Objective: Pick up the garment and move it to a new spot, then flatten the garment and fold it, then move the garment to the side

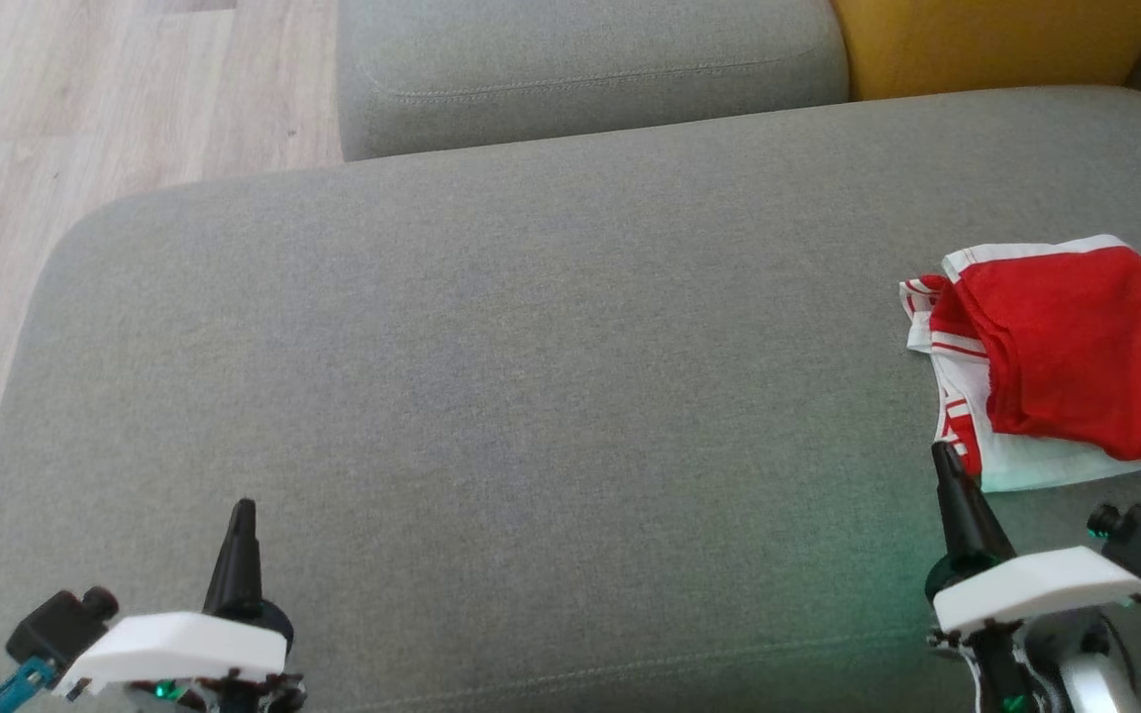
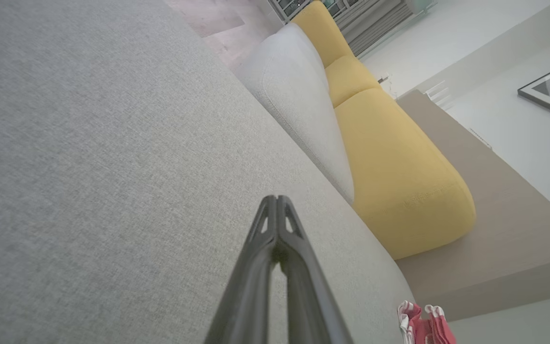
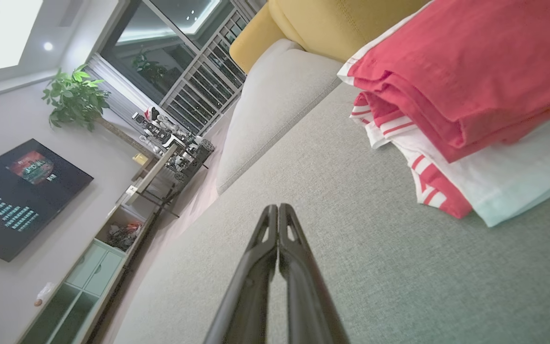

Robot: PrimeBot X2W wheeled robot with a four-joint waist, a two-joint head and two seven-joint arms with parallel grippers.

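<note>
Garment, red and white, lies folded at the right edge of the grey cushion; left pincer and right pincer, near its front edge, are pinched closed, empty.

The right hand has its two dark fingers pressed together above the grey sofa seat, holding nothing. The folded red and white garment lies on the seat at the upper right. A yellow cushion sits behind it. A television and a plant stand far left.
</note>
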